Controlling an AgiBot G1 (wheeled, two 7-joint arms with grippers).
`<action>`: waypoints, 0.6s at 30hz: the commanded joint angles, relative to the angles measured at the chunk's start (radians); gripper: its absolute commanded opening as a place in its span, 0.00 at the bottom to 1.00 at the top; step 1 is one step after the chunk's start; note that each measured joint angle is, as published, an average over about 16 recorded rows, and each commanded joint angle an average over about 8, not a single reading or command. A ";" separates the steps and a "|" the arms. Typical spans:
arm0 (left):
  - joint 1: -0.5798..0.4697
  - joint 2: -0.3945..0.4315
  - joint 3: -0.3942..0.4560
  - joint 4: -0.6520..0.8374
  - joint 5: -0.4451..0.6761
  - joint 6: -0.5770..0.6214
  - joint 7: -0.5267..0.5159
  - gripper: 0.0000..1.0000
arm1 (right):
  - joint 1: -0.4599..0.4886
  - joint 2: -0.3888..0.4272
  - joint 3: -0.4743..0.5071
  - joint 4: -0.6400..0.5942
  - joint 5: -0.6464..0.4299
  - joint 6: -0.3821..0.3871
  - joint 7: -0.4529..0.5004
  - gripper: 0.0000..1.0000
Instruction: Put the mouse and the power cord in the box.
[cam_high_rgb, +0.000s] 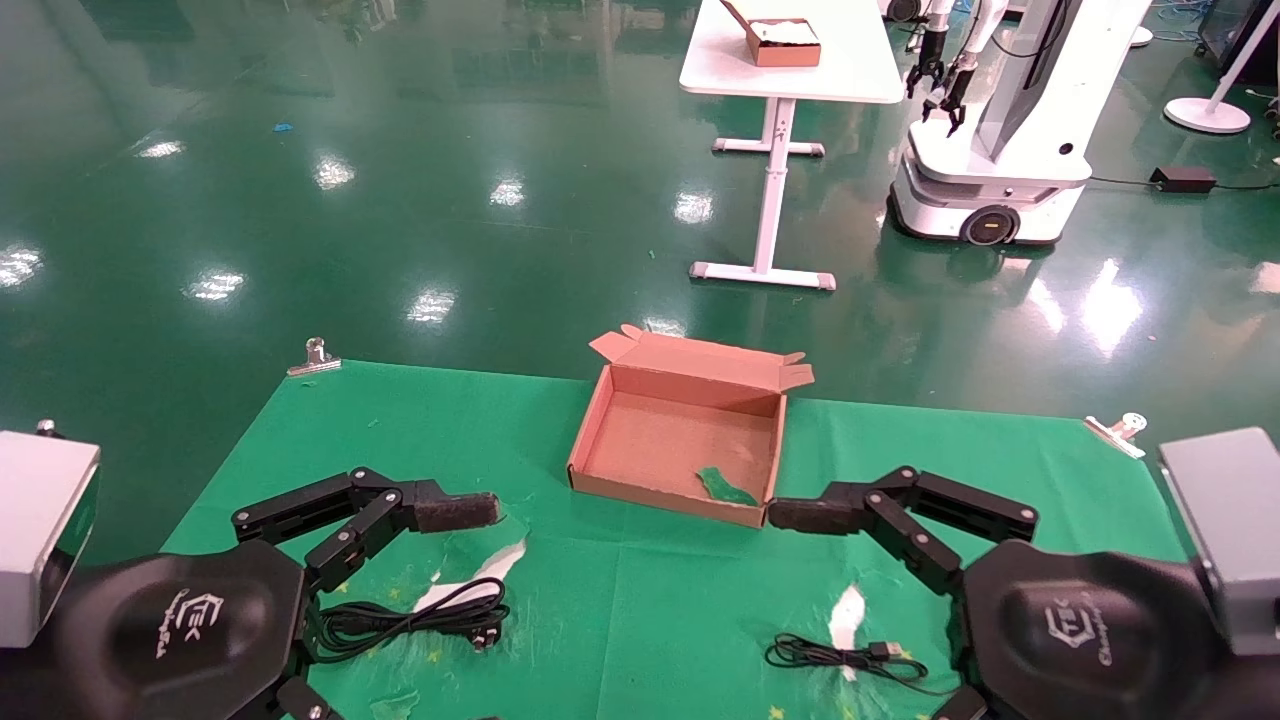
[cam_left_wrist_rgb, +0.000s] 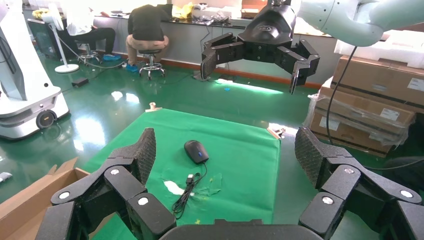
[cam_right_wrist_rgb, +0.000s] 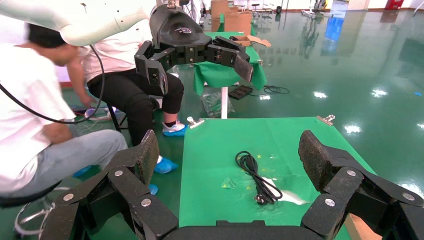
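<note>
Tools (cam_high_rgb: 455, 512) (cam_high_rgb: 800, 515) agape flank box (cam_high_rgb: 640, 440) (cord (cam_high_rgb: 420, 615) near).

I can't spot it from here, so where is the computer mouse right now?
The mouse lies on the green cloth on the robot's right side, its thin cable trailing beside it, outside the cardboard box; the left wrist view shows it.

A green cloth (cam_high_rgb: 640, 610) covers the lower half of the head view, held by metal clips (cam_high_rgb: 315, 357) at its far corners. Upper centre stands a white table (cam_high_rgb: 790, 70) carrying a small brown box (cam_high_rgb: 775, 40); a white wheeled robot (cam_high_rgb: 1000, 150) stands at upper right on the glossy green floor (cam_high_rgb: 400, 200).
</note>
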 joint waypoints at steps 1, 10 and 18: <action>0.000 0.000 0.000 0.000 0.000 0.000 0.000 1.00 | 0.000 0.000 0.000 0.000 0.000 0.000 0.000 1.00; -0.005 -0.023 0.030 -0.020 0.089 0.000 0.002 1.00 | 0.003 0.025 -0.020 0.014 -0.059 0.001 0.012 1.00; -0.135 -0.007 0.185 -0.064 0.528 -0.035 -0.072 1.00 | 0.058 0.088 -0.112 0.055 -0.322 0.020 0.100 1.00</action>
